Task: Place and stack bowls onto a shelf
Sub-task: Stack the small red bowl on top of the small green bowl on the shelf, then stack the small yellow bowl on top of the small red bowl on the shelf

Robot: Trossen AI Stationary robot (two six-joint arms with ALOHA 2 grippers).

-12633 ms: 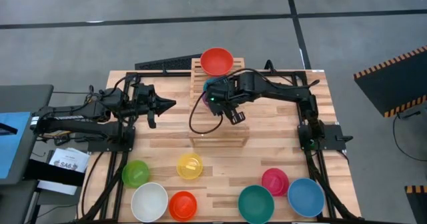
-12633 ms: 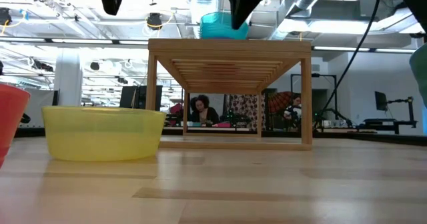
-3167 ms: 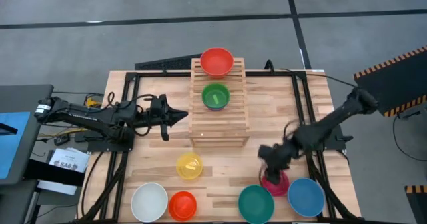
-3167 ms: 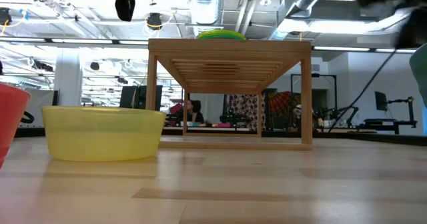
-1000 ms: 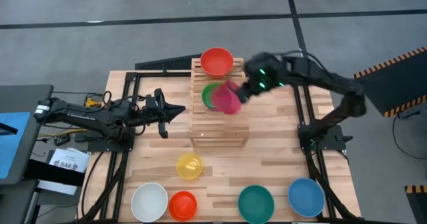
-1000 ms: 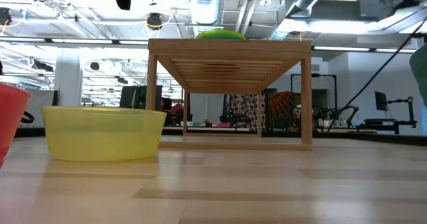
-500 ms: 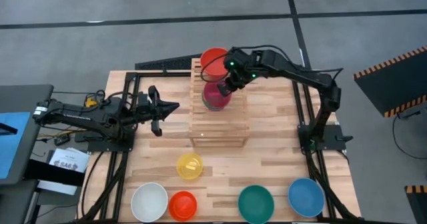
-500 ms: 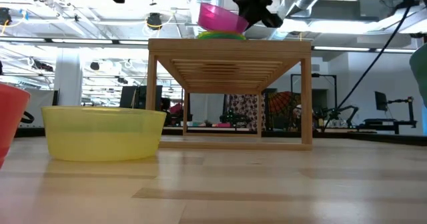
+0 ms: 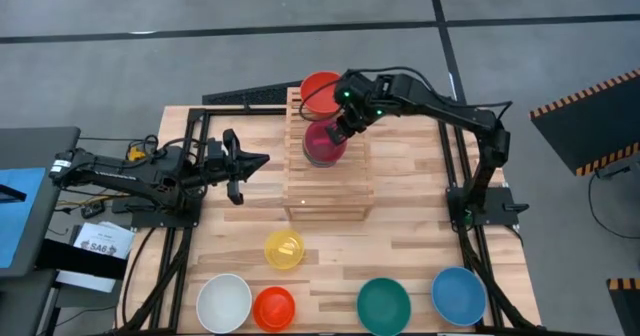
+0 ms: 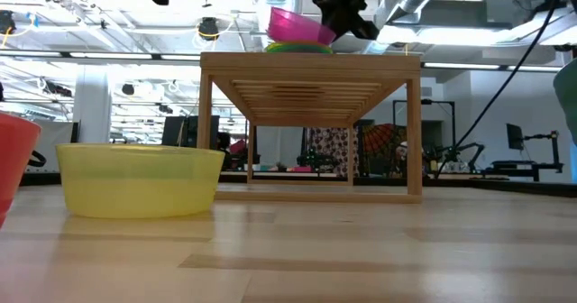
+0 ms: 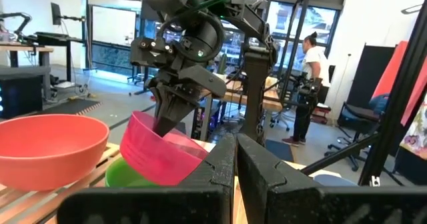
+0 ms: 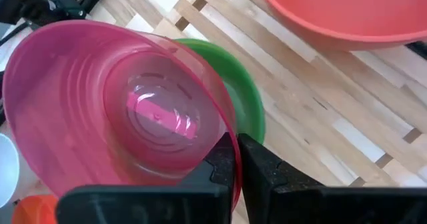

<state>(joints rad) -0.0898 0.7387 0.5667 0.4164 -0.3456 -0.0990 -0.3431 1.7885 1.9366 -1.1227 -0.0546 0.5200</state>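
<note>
A magenta bowl [image 9: 323, 143] [image 10: 300, 23] sits tilted over a green bowl [image 12: 247, 97] [image 11: 127, 174] on top of the wooden slatted shelf [image 9: 328, 191] [image 10: 311, 64]. My right gripper [image 9: 343, 126] [image 12: 237, 159] is shut on the magenta bowl. A larger red bowl [image 9: 322, 88] [image 11: 50, 147] rests by its base on the far end of the shelf's top. My left gripper [image 9: 262, 158] [image 11: 235, 157] hovers left of the shelf, shut and touching nothing. My right gripper pinches the magenta bowl's wall at its rim [image 12: 230, 134], one finger inside the bowl and one outside. It comes from above, slanting in from the table's right. The bowl hangs tilted, its held side low and its lower part down in the green bowl [image 10: 297, 46].
Along the table's near edge stand a white bowl [image 9: 223, 302], an orange bowl [image 9: 273, 308], a teal bowl [image 9: 384, 306] and a blue bowl [image 9: 459, 294]. A yellow bowl [image 9: 284, 248] [image 10: 140, 179] sits between them and the shelf. Bare planks lie on both sides of the shelf.
My right gripper has carried the magenta bowl from above the shelf's right side leftward and down onto the green bowl, then barely moved for the last half second. My left gripper has drawn back a little toward the table's left edge.
</note>
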